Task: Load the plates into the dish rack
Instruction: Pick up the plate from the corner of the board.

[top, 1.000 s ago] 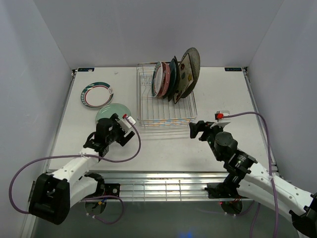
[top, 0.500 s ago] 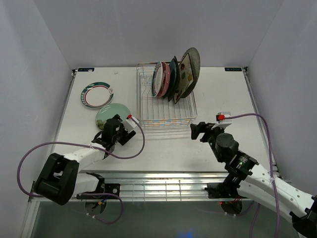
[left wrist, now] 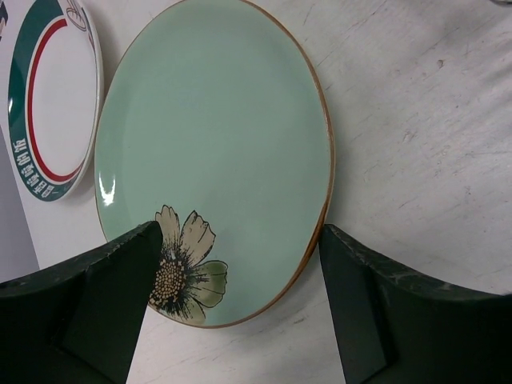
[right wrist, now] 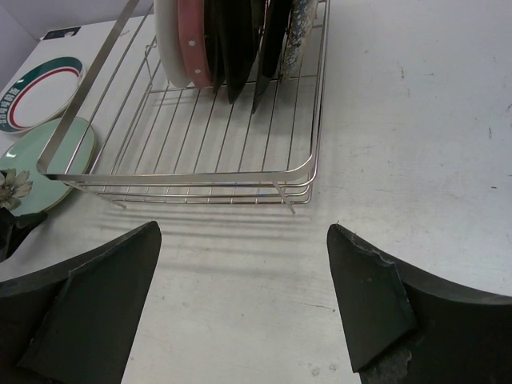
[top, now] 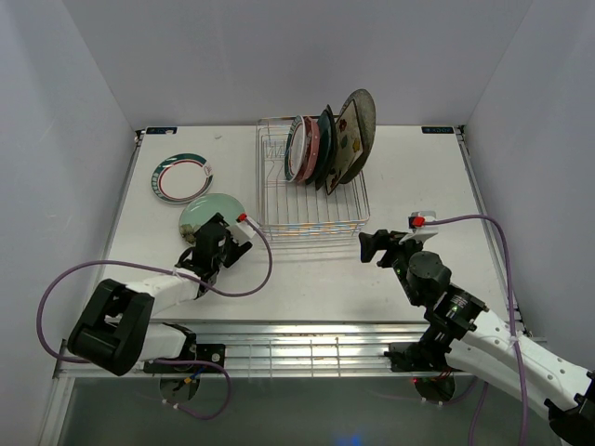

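Five plates [top: 325, 144] stand on edge in the far half of the dish rack [top: 314, 226], which sits on the table [top: 418, 177] with its long axis running near to far. Their faces turn left and right. They overlap so closely that the slot each occupies cannot be read. In the right wrist view their upper parts are cut off by the frame.

Two more plates lie flat on the table left of the dish rack: the white teal-rimmed plate [top: 183, 177] farther back and the mint floral plate [top: 206, 212] nearer, just beside it. From above, the near rim of the mint floral plate is hidden by the left gripper [top: 226, 243]. The left wrist view shows its fingers [left wrist: 104, 304] spread apart on either side of that rim, by the painted flower [left wrist: 186, 268]; contact cannot be judged. The white teal-rimmed plate is cropped at that view's left edge.

The right gripper [top: 376, 245] hovers near the dish rack's near right corner, fingers [right wrist: 376, 296] wide apart and holding nothing.
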